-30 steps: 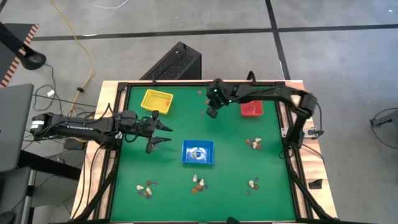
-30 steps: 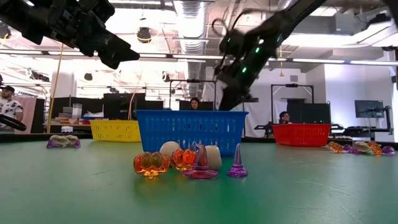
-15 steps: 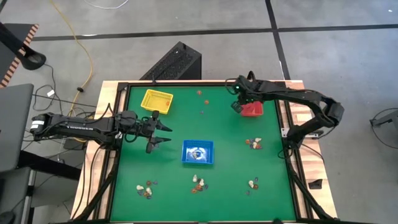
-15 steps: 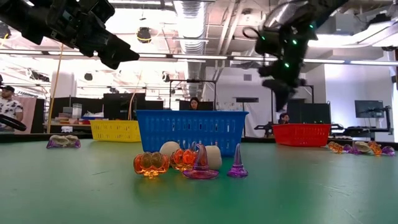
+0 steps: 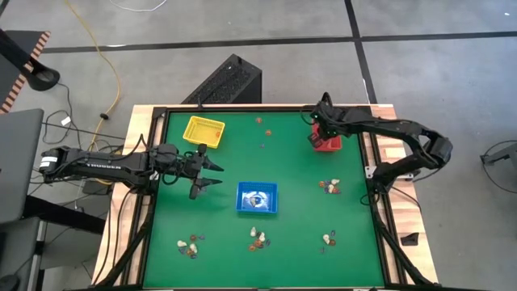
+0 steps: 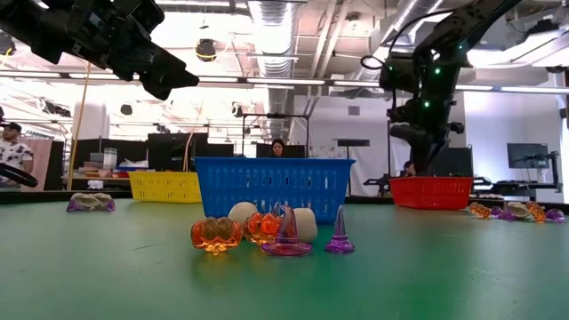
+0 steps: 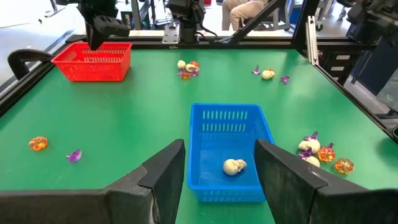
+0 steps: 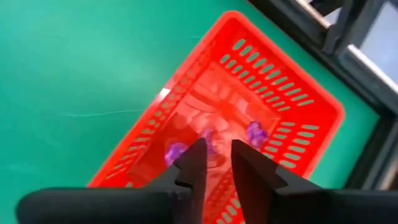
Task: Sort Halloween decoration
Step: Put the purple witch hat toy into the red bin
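Right claw (image 8: 214, 163), fingers set narrowly apart with no trinket visible between them, hangs directly above the red tray (image 8: 314, 102), where purple trinkets (image 8: 255, 132) lie; left claw (image 7: 217, 168) waits wide open facing the blue tray (image 7: 227, 118).

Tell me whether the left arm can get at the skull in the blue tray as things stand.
Probably yes. The left pincer hangs open just short of the blue tray, and the skull lies alone on the tray's floor with nothing over it. Only the tray's low wall stands between them, so it would need to come in from above.
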`<control>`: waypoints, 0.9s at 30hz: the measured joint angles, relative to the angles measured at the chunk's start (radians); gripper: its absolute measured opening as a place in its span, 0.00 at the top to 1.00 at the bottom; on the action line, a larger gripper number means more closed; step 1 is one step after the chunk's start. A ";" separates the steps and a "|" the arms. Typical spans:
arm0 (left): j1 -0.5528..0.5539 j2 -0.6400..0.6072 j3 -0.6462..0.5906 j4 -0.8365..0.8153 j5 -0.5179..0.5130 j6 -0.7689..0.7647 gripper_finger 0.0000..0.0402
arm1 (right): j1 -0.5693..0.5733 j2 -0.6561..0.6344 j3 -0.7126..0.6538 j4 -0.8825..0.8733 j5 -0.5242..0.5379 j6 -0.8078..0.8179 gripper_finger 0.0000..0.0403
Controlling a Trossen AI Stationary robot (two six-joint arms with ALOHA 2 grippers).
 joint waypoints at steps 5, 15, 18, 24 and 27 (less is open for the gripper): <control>0.000 0.000 0.000 -0.004 0.000 0.004 0.55 | 0.023 -0.064 0.000 -0.040 -0.030 0.058 0.65; 0.000 0.000 0.000 -0.004 0.022 0.020 0.55 | 0.473 -0.179 0.001 -0.050 -0.245 0.483 0.66; 0.000 0.000 0.000 -0.003 0.022 0.021 0.55 | 0.661 -0.145 0.001 -0.055 -0.236 0.696 0.68; 0.000 0.000 0.000 -0.006 0.028 0.050 0.55 | 0.887 -0.015 0.000 -0.166 -0.146 1.027 0.70; 0.000 0.000 0.000 -0.008 0.028 0.040 0.55 | 0.907 0.043 0.000 -0.244 -0.141 1.119 0.69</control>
